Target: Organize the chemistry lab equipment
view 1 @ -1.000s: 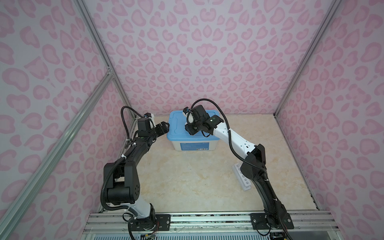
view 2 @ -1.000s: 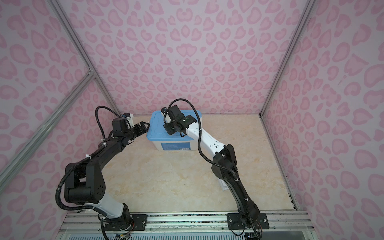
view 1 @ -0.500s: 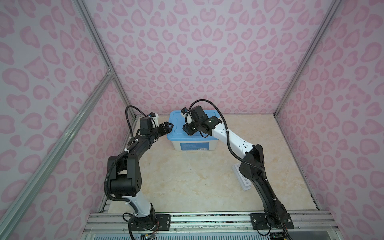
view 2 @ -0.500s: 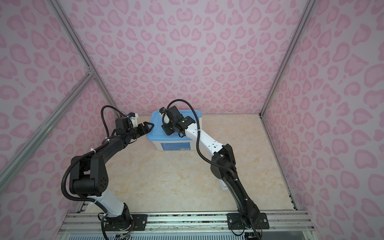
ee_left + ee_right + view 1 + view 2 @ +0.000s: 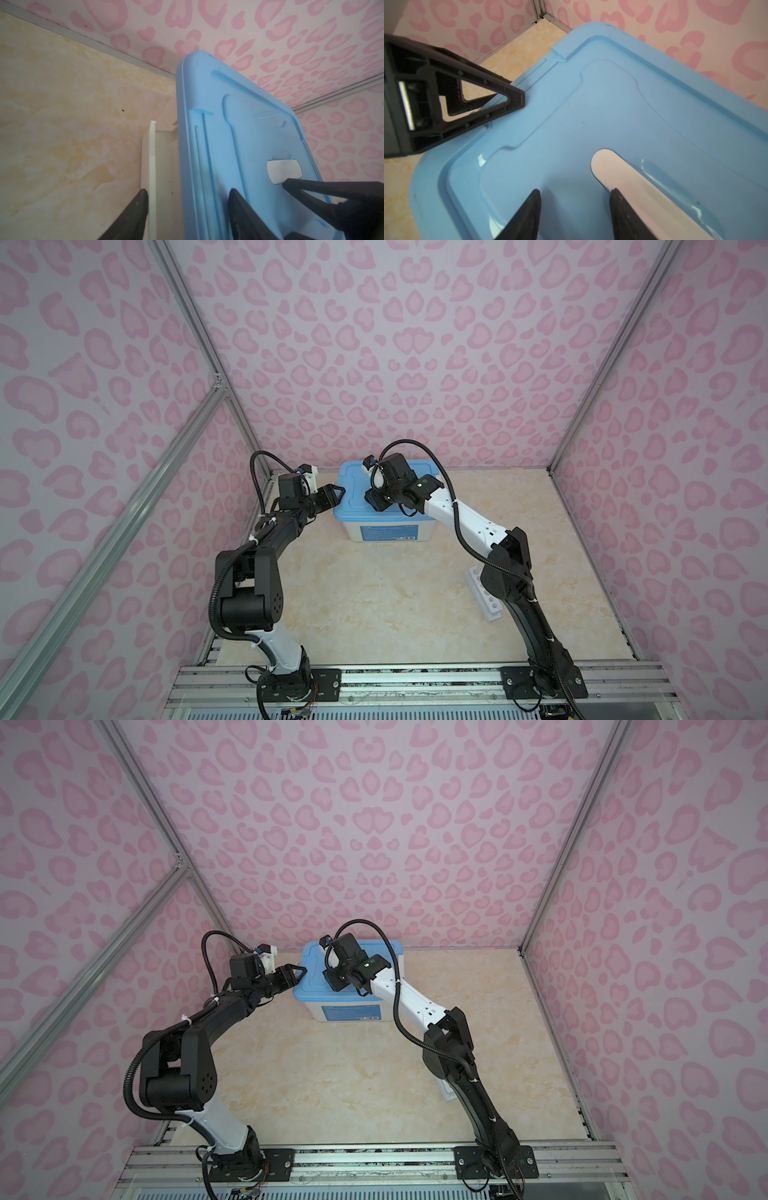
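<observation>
The white rack [image 5: 485, 597] lies on the floor at the right, mostly hidden behind my right arm in the top right view. At the back stands the white bin [image 5: 384, 531] with its blue lid [image 5: 612, 108] on. My left gripper [image 5: 188, 191] straddles the lid's left rim, one finger over the lid [image 5: 259, 124] and the other beside a white side latch [image 5: 152, 166]. Whether it pinches does not show. My right gripper [image 5: 574, 191] hangs open just above the lid, one fingertip at the end of the white handle [image 5: 623, 176].
The bin sits against the back wall, a little left of centre. Pink patterned walls and metal frame posts close in the marble floor [image 5: 374, 605] on three sides. The arm bases are mounted on the front rail [image 5: 415, 680].
My left gripper has moved right onto the lid's left rim and its jaws have narrowed. The right gripper has stayed over the lid with the same opening.
</observation>
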{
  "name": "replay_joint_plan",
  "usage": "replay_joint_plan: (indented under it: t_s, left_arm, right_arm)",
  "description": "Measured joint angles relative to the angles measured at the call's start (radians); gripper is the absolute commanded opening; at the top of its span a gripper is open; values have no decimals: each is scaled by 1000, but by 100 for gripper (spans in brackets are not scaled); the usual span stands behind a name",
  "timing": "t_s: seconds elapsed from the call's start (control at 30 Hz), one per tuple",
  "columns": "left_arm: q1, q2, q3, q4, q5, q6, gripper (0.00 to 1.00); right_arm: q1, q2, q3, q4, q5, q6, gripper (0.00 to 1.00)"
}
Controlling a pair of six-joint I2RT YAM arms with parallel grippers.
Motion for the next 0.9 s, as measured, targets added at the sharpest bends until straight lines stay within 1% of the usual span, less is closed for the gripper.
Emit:
replay_joint_plan:
  t_s: [0.17,0.3,0.63,0.9]
  left_arm:
    - [0,-15,0,-7,-18,6,49]
    - [0,-30,1,-18,-34,25,46]
    - [-10,-55,11,-56,-45,52,44]
    - [-42,-65,42,-64,-34,71,44]
  right_arm:
    - [0,0,-5,9,-1,8,55]
    - [0,0,-10,16,-3,16,55]
    - [1,0,-17,29,-5,23,54]
    - [1,0,-29,45,-8,27,55]
